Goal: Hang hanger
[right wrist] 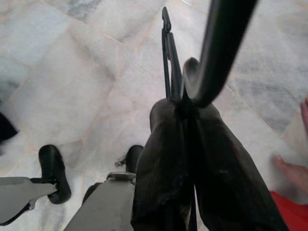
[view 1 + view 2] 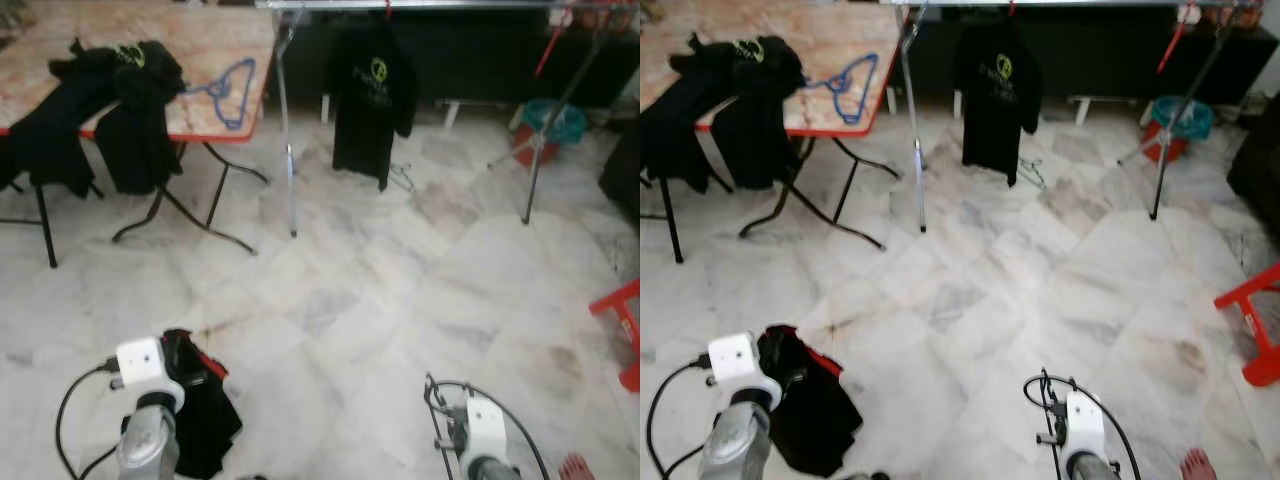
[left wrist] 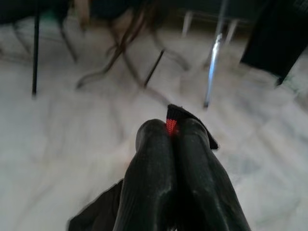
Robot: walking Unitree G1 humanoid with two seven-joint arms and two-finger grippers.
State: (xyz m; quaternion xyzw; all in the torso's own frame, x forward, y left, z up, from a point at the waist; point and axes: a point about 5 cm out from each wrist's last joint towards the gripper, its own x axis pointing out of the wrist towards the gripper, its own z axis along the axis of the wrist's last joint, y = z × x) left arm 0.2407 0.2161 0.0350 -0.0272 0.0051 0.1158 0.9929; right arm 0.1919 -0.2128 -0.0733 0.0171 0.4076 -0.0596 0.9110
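Both arms low, left end effector (image 3: 172,132) and right end effector (image 1: 185,108) clamped.

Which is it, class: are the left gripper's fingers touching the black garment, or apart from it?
Touching. The left wrist view shows the left gripper with its fingers pinched on the black garment, a red-lined edge sticking out between the tips.

no text can be read. the black t-shirt hanging on the metal clothes rail (image 2: 372,105) bears a yellow-green round logo with lettering too small to make out. a black garment on the marble-patterned table (image 2: 140,60) shows a similar yellow-green mark, also illegible.
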